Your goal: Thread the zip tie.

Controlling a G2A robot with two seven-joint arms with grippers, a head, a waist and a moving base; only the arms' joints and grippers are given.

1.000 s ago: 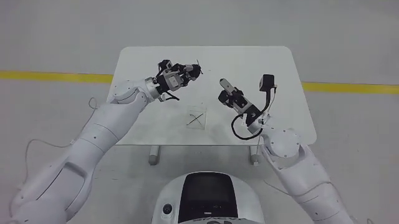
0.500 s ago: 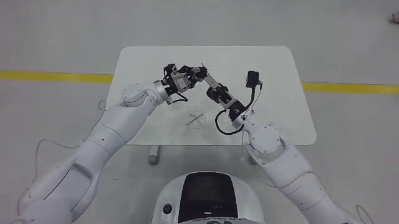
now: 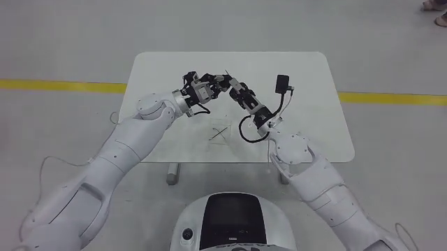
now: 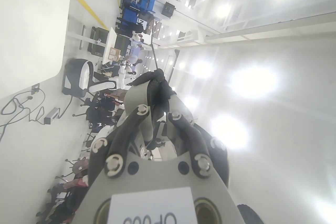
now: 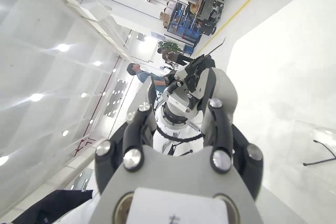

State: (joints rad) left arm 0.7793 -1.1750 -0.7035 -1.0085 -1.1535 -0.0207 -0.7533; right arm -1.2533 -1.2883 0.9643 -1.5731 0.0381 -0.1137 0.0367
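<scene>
A thin black zip tie (image 4: 154,57) sticks out past the fingertips of my left gripper (image 4: 157,78), which is shut on it. From above, this gripper (image 3: 218,80) is held over the middle of the white table's far half, with the zip tie (image 3: 225,73) pointing away. My right gripper (image 3: 233,85) is right beside it, nearly touching. In the right wrist view my right gripper (image 5: 185,78) is open, and the left gripper (image 5: 195,70) with the zip tie (image 5: 216,47) lies just beyond its fingers.
A shallow clear tray (image 3: 221,131) holding crossed spare zip ties (image 5: 324,154) lies on the white table (image 3: 307,132) nearer the robot than both grippers. Bare tabletop lies to both sides.
The right gripper swung left across the table until it met the left gripper. The left gripper shifted slightly right early on, keeping hold of the zip tie.
</scene>
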